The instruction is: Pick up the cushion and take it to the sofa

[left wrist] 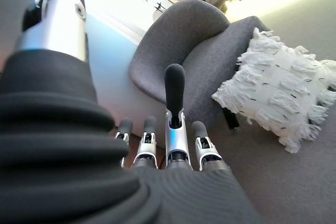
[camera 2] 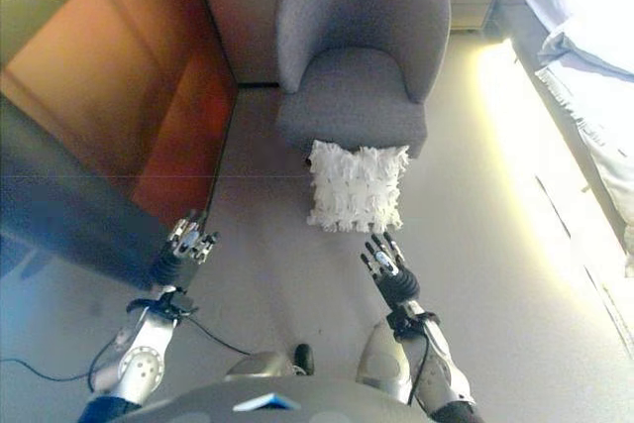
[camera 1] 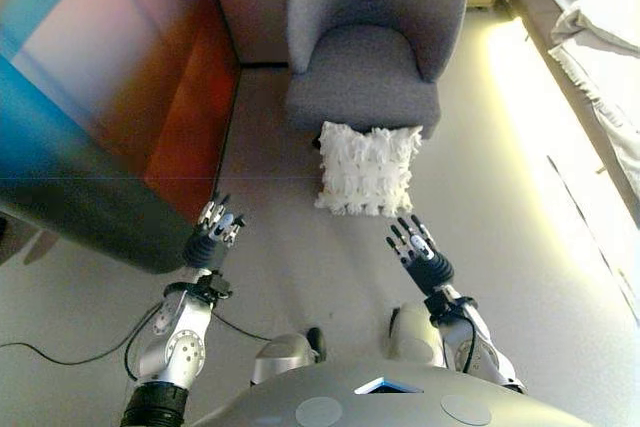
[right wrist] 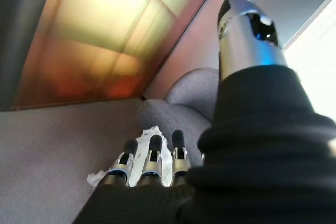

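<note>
Fingers of the left hand (camera 1: 218, 228) are stretching out straight, empty, beside the wooden cabinet (camera 1: 130, 97). Ahead, the white fringed cushion (camera 1: 367, 169) is leaning against the grey armchair (camera 1: 372, 37). Right hand (camera 1: 416, 244) is spreading empty just short of it.

cushion (right wrist: 152, 153): in full view | bed (camera 1: 600, 37): cropped

White square fabric cushion with tufted, fringed surface (camera 1: 367, 169): stands upright on the floor, leaning against the front of the grey upholstered round-backed armchair (camera 1: 372, 32). Unheld.
</note>
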Controlling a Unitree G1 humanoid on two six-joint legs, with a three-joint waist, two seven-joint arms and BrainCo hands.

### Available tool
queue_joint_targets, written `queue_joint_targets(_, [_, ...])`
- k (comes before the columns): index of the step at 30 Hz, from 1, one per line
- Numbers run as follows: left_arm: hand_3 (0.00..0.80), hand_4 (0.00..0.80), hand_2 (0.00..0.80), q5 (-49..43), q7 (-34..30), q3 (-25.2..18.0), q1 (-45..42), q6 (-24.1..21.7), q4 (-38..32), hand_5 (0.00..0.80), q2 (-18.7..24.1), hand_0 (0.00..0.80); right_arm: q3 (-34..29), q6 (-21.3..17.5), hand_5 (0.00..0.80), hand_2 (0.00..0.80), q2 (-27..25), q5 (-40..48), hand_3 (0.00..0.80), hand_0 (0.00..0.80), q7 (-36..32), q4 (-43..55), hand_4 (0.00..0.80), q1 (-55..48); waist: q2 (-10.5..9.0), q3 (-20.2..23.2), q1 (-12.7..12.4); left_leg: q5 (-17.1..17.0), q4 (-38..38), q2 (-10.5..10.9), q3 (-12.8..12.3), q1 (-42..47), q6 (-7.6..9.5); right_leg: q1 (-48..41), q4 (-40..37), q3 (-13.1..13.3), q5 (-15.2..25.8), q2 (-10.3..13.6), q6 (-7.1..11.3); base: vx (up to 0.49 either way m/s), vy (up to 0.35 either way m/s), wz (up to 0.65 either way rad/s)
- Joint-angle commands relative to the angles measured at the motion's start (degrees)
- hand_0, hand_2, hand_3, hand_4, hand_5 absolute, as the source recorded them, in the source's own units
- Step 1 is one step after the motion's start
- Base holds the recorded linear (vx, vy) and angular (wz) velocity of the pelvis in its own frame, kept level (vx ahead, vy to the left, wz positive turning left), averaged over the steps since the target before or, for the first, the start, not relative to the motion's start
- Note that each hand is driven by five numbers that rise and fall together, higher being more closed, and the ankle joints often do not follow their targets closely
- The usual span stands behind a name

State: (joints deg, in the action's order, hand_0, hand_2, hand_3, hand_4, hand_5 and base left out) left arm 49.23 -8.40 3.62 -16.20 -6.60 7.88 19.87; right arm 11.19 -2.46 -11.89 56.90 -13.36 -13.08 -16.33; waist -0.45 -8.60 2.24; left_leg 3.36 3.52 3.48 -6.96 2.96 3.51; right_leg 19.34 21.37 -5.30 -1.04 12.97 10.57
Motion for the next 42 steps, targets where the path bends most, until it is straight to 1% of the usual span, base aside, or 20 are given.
queue_joint_targets(1, [0.0,0.0,0.0,1.5,-0.6,1.0,0.4,-3.8,-4.4,0.0,1.5,0.0,-1.7,-2.1,0.0,0.0,-1.5,1.8,0.0,0.0,-1.8,3.1,0.0,1.0,-1.35,0.2,3.6,11.0,2.9,4.3,4.9,7.1,0.19,0.5,-21.0,-1.4,14.0,-5.6,0.46,0.523,-0.131,0.36])
queue_joint_targets(3, [0.0,0.0,0.0,1.8,-0.7,1.8,0.6,-3.7,-3.6,0.0,1.6,0.0,-2.2,-2.4,0.0,0.0,-1.6,2.5,0.0,0.0,-1.9,2.1,0.0,1.0,-1.45,0.4,4.2,12.4,3.4,4.3,6.7,9.4,0.23,1.9,-24.1,-2.3,15.6,-6.6,0.49,0.548,-0.154,0.4])
queue_joint_targets(5, [0.0,0.0,0.0,1.7,-1.1,1.9,0.5,-2.8,-3.0,0.0,0.9,0.0,-2.4,-2.8,0.0,0.0,-1.0,2.3,0.0,0.0,-1.6,1.1,0.0,1.4,-1.88,0.7,4.1,14.9,4.7,4.3,7.8,11.2,0.61,2.2,-21.2,-3.2,16.2,-5.2,-0.06,0.576,-0.192,0.53])
queue_joint_targets(6, [0.0,0.0,0.0,0.9,-0.9,1.5,-0.5,-2.7,-2.9,0.0,0.1,0.0,-2.4,-2.3,0.0,0.0,-0.8,2.0,0.0,0.0,-2.1,0.6,0.0,1.5,-1.98,1.6,3.9,15.1,6.0,3.7,7.0,12.7,0.31,0.9,-20.8,-5.8,15.3,-4.2,-0.19,0.645,-0.227,0.65])
queue_joint_targets(7, [0.0,0.0,0.0,0.1,-0.3,1.3,-1.5,-2.8,-2.9,0.0,-0.5,0.0,-2.2,-1.5,0.0,0.0,-0.6,1.8,0.0,0.0,-2.0,0.5,0.0,1.4,-1.57,2.4,3.8,13.5,7.0,2.6,5.4,14.0,-0.69,-0.1,-19.4,-8.0,14.0,-4.1,-0.66,0.671,-0.243,0.58])
queue_joint_targets(9, [0.0,0.0,0.0,0.1,1.1,0.2,-3.2,-2.2,-4.0,0.0,-1.4,0.0,-1.7,0.4,0.0,0.0,-0.3,0.5,0.0,0.0,-1.5,1.3,0.0,0.7,-0.32,4.0,3.9,8.8,9.7,-0.3,2.4,16.1,-3.12,-1.7,-15.8,-9.6,11.2,-5.0,-1.84,0.584,-0.229,0.08])
queue_joint_targets(11, [0.0,0.0,0.0,1.4,2.3,-1.0,-4.1,-1.1,-5.6,0.0,-1.9,0.0,-1.0,1.1,0.0,0.0,-0.7,-0.3,0.0,0.0,-1.5,2.9,0.0,-0.2,0.47,5.2,4.2,-1.1,15.6,-2.5,2.2,15.2,-6.43,-3.7,-14.5,-8.7,9.9,-6.4,-3.78,0.475,-0.25,-0.38])
queue_joint_targets(13, [0.0,0.0,0.0,2.3,2.7,-1.7,-4.3,-1.2,-7.2,0.0,-2.3,0.0,-0.2,0.5,0.0,0.0,-1.7,0.2,0.0,0.0,-4.0,3.9,0.0,-0.8,-0.19,6.0,4.0,-8.6,27.1,-3.9,1.1,10.2,-9.01,-7.7,-15.6,-6.9,7.7,-7.5,-6.38,0.45,-0.295,-0.08])
queue_joint_targets(14, [0.0,0.0,0.0,2.4,2.7,-1.7,-4.0,-1.7,-7.2,0.0,-2.4,0.0,-0.1,-0.3,0.0,0.0,-2.0,-0.2,0.0,0.0,-4.9,3.5,0.0,-0.8,-1.15,6.1,3.6,-10.0,33.5,-4.1,0.6,6.3,-9.19,-9.6,-16.3,-6.3,6.7,-7.3,-7.48,0.429,-0.279,-0.28])
queue_joint_targets(16, [0.0,0.0,0.0,2.7,2.8,-1.4,-2.6,-1.7,-7.1,0.0,-2.5,0.0,-0.1,-1.9,0.0,0.0,-3.1,0.5,0.0,0.0,-4.8,1.5,0.0,0.9,-2.57,5.1,2.4,-8.1,44.5,-6.9,-2.5,-2.6,-8.38,-13.7,-16.8,-6.1,4.0,-7.0,-9.5,0.359,-0.241,-0.34])
queue_joint_targets(18, [0.0,0.0,0.0,2.4,2.6,-0.9,-1.2,-1.6,-6.8,0.0,-2.6,0.0,-0.3,-2.7,0.0,0.0,-3.2,1.4,0.0,0.0,-3.8,0.3,0.0,3.1,-3.55,3.6,1.1,-5.3,46.6,-8.4,-3.8,-8.8,-7.1,-16.3,-17.1,-5.4,2.8,-6.6,-9.95,0.249,-0.127,-0.12])
queue_joint_targets(19, [0.0,0.0,0.0,2.4,1.9,-0.9,-0.7,-1.8,-6.4,0.0,-2.5,0.0,-0.4,-2.7,0.0,0.0,-3.6,2.5,0.0,0.0,-4.2,0.1,0.0,4.2,-3.81,2.7,0.4,-5.1,41.8,-10.5,-5.3,-10.7,-6.83,-17.9,-17.0,-4.7,1.4,-6.8,-10.14,0.225,-0.052,-0.12])
queue_joint_targets(20, [0.0,0.0,0.0,2.3,1.7,-0.9,-0.7,-1.9,-6.4,0.0,-2.4,0.0,-0.5,-2.6,0.0,0.0,-3.7,2.7,0.0,0.0,-4.3,0.3,0.0,4.4,-3.75,2.5,0.2,-5.4,39.1,-11.3,-5.9,-10.6,-6.87,-18.3,-16.9,-4.4,1.0,-7.0,-10.15,0.326,-0.007,-0.17])
queue_joint_targets(21, [0.0,0.0,0.0,2.5,1.2,-1.3,-0.8,-1.9,-6.3,0.0,-2.2,0.0,-1.0,-1.9,0.0,0.0,-3.7,2.4,0.0,0.0,-3.6,1.3,0.0,4.4,-3.35,2.3,0.1,-6.1,30.2,-13.2,-7.1,-9.9,-6.92,-18.8,-16.5,-3.8,-0.1,-7.3,-9.78,0.27,0.059,-0.17])
queue_joint_targets(22, [0.0,0.0,0.0,2.6,1.0,-1.5,-0.7,-1.7,-6.2,0.0,-2.2,0.0,-1.3,-1.7,0.0,0.0,-3.6,2.2,0.0,0.0,-3.1,1.8,0.0,4.1,-2.94,2.1,0.1,-7.2,25.1,-13.5,-7.1,-9.6,-7.33,-19.0,-16.3,-3.3,-0.4,-7.4,-9.44,0.336,0.13,-0.2])
queue_joint_targets(25, [0.0,0.0,0.0,2.2,0.3,-2.8,-1.1,-0.8,-6.6,0.0,-2.9,0.0,-2.4,-1.1,0.0,0.0,-3.6,2.3,0.0,0.0,-2.7,3.8,0.0,1.8,-0.91,2.2,-0.5,-11.9,5.5,-14.1,-3.4,-9.2,-9.65,-20.6,-16.0,-1.0,-2.3,-8.3,-7.59,0.318,0.167,-0.09])
queue_joint_targets(28, [0.0,0.0,0.0,2.3,0.1,-3.7,-2.4,-1.5,-7.1,0.0,-3.6,0.0,-2.0,-1.0,0.0,0.0,-3.4,1.8,0.0,0.0,-4.0,4.4,0.0,0.3,0.46,2.3,-1.7,-14.9,-5.0,-15.1,0.5,-9.4,-11.35,-23.1,-16.1,1.4,-3.9,-8.5,-6.42,0.338,0.106,-0.14])
queue_joint_targets(32, [0.0,0.0,0.0,2.6,-0.6,-4.8,-3.3,-2.6,-7.0,0.0,-3.9,0.0,-1.8,-0.2,0.0,0.0,-3.2,1.3,0.0,0.0,-4.8,4.0,0.0,0.0,0.9,2.9,-2.1,-14.0,-8.2,-16.4,0.2,-8.4,-11.49,-26.1,-16.1,2.5,-5.9,-7.3,-5.6,0.283,0.088,-0.56])
queue_joint_targets(36, [0.0,0.0,0.0,4.4,-0.6,-5.1,-3.7,-3.2,-6.2,0.0,-2.8,0.0,-1.3,1.0,0.0,0.0,-3.2,0.7,0.0,0.0,-4.9,3.6,0.0,0.2,1.84,3.4,-2.1,-12.6,-8.5,-17.5,1.7,-9.3,-12.0,-27.0,-14.9,2.7,-7.7,-6.6,-5.35,0.276,0.129,-0.23])
queue_joint_targets(42, [0.0,0.0,0.0,4.5,-1.7,-5.3,-3.5,-4.0,-4.1,0.0,-2.4,0.0,-0.4,1.5,0.0,0.0,-2.8,0.1,0.0,0.0,-4.4,3.3,0.0,2.0,2.04,3.2,-4.0,-13.6,-8.5,-15.8,2.3,-13.2,-11.73,-29.7,-14.7,3.3,-10.1,-6.4,-4.49,0.337,0.232,-0.01])
